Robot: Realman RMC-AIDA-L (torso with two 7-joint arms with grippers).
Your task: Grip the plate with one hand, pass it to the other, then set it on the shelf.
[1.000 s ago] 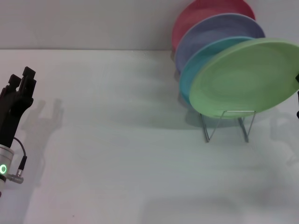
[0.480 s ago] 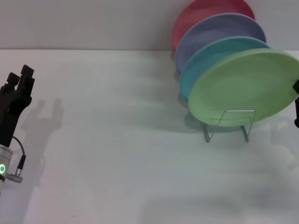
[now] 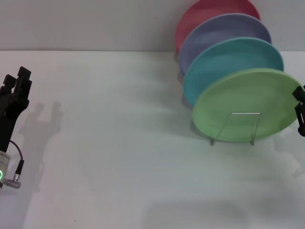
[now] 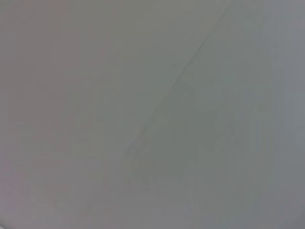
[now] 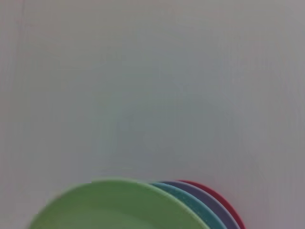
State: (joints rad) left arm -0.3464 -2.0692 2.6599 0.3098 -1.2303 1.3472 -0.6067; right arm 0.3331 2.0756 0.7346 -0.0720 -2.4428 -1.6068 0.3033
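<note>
Now the plate (image 3: pixel 245 105) leans face-forward in the shelf (image 3: pixel 237 129).

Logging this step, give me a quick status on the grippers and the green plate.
Left gripper parked at far left over the table. Right gripper at the green plate rim. Plate seated in the wire rack, front of three others. Nothing in the way.

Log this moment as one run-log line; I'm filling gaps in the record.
stage: placing | plate: in shelf, front of stack | right gripper: beside plate's edge | left gripper: idle, far left
</note>
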